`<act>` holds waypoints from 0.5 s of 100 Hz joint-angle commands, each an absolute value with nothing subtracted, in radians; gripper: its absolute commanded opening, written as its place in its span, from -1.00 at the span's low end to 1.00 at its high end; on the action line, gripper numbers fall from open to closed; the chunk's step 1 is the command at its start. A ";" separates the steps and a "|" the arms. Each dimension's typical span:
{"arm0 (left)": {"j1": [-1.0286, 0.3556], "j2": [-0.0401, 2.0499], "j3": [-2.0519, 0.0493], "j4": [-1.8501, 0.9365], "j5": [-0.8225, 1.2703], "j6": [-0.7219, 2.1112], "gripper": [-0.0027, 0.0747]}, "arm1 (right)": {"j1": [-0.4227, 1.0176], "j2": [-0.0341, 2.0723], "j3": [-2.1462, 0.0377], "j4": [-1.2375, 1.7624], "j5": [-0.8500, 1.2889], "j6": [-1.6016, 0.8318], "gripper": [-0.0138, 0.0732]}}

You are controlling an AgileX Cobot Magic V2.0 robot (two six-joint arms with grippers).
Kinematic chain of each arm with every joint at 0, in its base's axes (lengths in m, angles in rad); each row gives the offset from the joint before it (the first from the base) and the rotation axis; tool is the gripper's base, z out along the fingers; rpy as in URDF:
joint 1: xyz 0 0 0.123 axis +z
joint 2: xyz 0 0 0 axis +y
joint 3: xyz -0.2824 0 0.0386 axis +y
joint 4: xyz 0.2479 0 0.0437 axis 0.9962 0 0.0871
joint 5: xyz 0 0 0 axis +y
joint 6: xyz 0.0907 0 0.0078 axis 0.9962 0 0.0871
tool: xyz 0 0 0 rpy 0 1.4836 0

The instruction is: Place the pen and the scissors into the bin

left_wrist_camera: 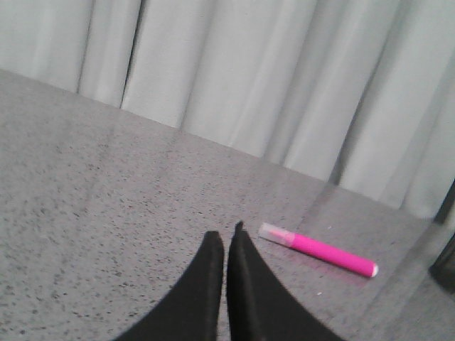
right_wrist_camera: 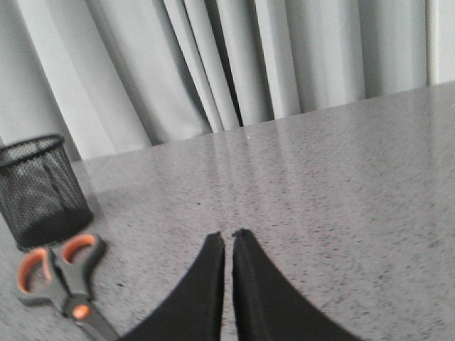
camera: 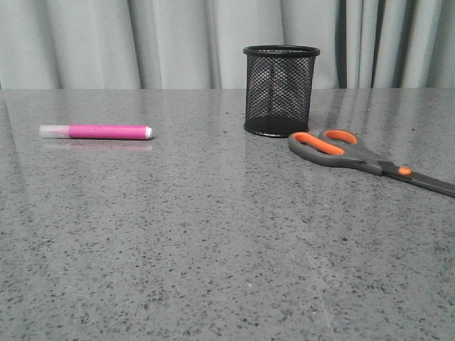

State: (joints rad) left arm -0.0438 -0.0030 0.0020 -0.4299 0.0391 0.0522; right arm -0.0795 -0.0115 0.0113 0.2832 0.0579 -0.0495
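The magenta pen (camera: 96, 131) lies flat on the grey table at the left, whitish cap to the left; it also shows in the left wrist view (left_wrist_camera: 318, 249). The scissors (camera: 355, 156) lie flat at the right, handles toward the bin, blades pointing right; they also show in the right wrist view (right_wrist_camera: 60, 277). The black mesh bin (camera: 279, 90) stands upright at the middle back, also in the right wrist view (right_wrist_camera: 39, 188). My left gripper (left_wrist_camera: 225, 233) is shut and empty, above the table. My right gripper (right_wrist_camera: 227, 236) is shut and empty, clear of the scissors. Neither gripper shows in the front view.
A grey speckled stone table (camera: 213, 241) fills the scene. Pale grey curtains (camera: 178, 39) hang along its far edge. Nothing else stands on the table.
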 commanded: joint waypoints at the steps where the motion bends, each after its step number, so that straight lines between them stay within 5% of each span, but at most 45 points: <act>1: -0.048 -0.036 0.045 -0.615 -0.040 0.043 -0.98 | -0.085 -0.029 0.025 0.404 -0.037 -0.050 -0.68; 24: -0.048 -0.034 0.013 -0.774 -0.028 0.043 -0.98 | -0.085 -0.029 -0.011 0.543 0.015 -0.050 -0.81; 50: -0.048 0.087 -0.211 -0.612 0.157 0.062 -0.98 | -0.085 0.112 -0.199 0.526 0.197 -0.050 -0.79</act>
State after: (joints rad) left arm -0.0438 0.0160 -0.0897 -0.6836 0.1378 0.0516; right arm -0.0795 0.0268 -0.0976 0.5349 0.1993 -0.0476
